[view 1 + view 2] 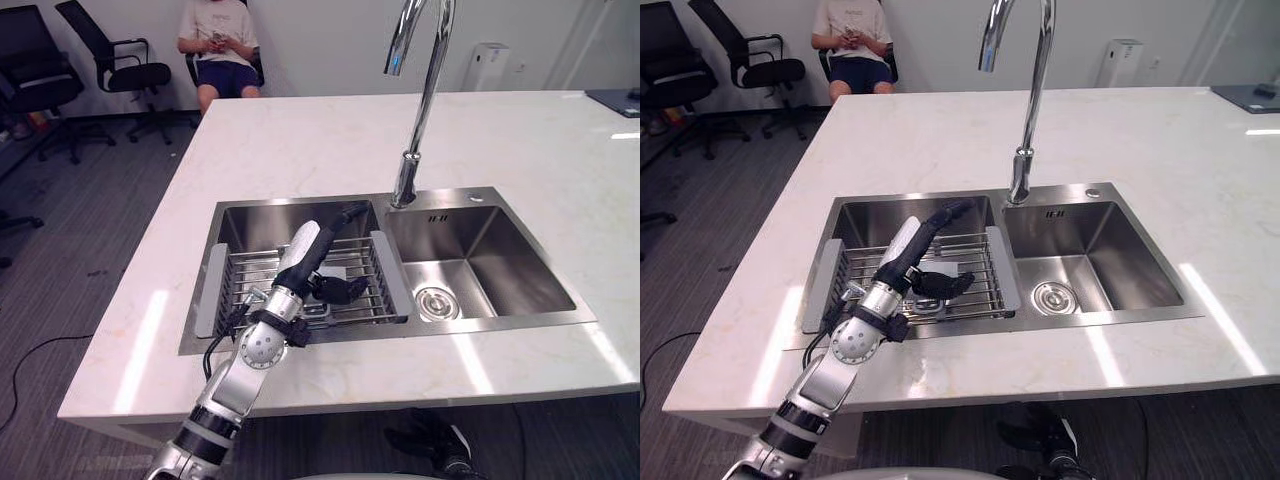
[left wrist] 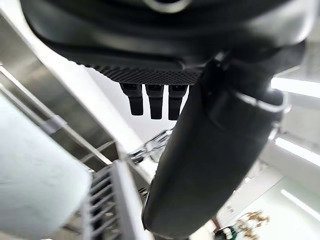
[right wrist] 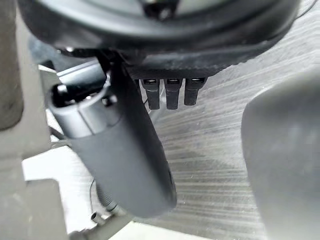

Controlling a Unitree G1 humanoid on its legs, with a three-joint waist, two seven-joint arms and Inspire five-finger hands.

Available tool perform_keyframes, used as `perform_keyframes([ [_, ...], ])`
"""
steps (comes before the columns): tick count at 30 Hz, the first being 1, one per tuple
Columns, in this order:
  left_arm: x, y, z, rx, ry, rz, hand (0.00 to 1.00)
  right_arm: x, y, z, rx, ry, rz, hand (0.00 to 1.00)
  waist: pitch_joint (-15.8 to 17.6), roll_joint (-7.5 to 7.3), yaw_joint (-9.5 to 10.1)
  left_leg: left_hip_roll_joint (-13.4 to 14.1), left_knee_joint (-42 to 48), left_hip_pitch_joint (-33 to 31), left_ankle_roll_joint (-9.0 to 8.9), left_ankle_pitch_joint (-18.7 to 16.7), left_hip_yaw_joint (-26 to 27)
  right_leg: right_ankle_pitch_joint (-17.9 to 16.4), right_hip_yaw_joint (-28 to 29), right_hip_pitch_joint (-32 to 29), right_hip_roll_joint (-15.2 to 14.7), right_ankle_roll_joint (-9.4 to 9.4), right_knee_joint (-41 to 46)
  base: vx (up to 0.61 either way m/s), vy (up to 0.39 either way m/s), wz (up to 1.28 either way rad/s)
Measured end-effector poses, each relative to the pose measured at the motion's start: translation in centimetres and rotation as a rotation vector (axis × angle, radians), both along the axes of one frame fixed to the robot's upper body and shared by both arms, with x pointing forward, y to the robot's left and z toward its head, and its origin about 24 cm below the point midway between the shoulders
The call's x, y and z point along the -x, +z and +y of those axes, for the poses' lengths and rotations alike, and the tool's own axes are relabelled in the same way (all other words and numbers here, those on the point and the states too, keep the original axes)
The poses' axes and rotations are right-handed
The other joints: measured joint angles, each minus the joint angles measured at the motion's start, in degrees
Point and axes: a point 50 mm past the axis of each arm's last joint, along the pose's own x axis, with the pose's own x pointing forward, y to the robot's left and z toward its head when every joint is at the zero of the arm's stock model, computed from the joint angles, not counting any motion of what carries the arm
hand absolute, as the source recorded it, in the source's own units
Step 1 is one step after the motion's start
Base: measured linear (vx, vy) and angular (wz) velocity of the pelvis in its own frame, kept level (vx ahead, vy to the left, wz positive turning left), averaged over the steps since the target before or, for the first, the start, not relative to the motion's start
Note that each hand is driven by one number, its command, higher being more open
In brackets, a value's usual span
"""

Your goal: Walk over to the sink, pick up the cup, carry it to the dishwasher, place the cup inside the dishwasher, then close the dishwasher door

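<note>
- Nearest, the right hand (image 3: pixel 165 30) hangs below the counter's near edge over grey carpet (image 3: pixel 225 150). Its fingers are straight and loose and hold nothing.
- The left hand (image 2: pixel 160 50) is down in the left basin of the stainless steel double sink (image 1: pixel 480 192). Its fingers (image 2: pixel 155 102) lie straight, side by side, with the thumb (image 2: pixel 210 165) standing apart. Nothing is pinched.
- What I take for the pale, smooth-sided cup (image 2: pixel 35 185) lies on the wire dish rack with grey side rails (image 1: pixel 250 280). It sits short of the fingertips, close beside the palm; I cannot tell whether they touch.
- The step in hand is the pick-up. Turn the palm to the cup and set fingers on one side and thumb on the other. Wrap the body rather than nip it by the tips, since the smooth wall looks likely to slip.
- The rack wires under the fingers could snag a fingertip. The basin's far wall stands just past the tips, so the safest lift is straight up.
- Beyond the fingertips, the tall chrome gooseneck faucet (image 1: pixel 425 90) arches over the sink. The free room is upward and back toward the near edge.
- Farther off, the white marble countertop (image 1: pixel 330 140) lies bare, and a seated person (image 1: pixel 220 40) is well apart.
</note>
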Motion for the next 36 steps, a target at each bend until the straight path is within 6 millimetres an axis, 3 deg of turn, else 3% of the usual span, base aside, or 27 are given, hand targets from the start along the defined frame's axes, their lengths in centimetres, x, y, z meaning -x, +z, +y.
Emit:
perform_keyframes([
  [10,-0.5,-2.8,2.5,-0.168,0.072,0.091,0.9,0.0,-0.3,-0.3,0.004,0.005,0.026,0.9,0.1,-0.14,-0.76,-1.77,-1.89,-0.11,1.87,1.81,-0.03,5.26,1.41,2.06,-0.89,0.7,-7.71,-0.05,0.052,-0.03],
  [29,-0.9,-2.4,4.9,-0.281,0.156,0.035,0.9,0.1,-0.5,-0.4,0.006,-0.001,0.037,0.9,0.9,-0.56,-0.85,-1.79,-5.06,0.9,1.56,3.11,-0.48,5.83,1.51,2.49,-0.44,1.01,-9.75,0.0,-0.001,0.0],
  [36,-1.0,-3.4,5.9,-0.325,0.182,0.083,0.9,0.1,-0.4,-0.5,0.009,0.001,0.034,0.9,1.38,-0.56,-0.98,-1.79,-5.11,1.42,1.56,3.11,-0.56,5.79,1.5,3.0,-0.44,0.95,-9.84,0.0,0.0,0.0],
])
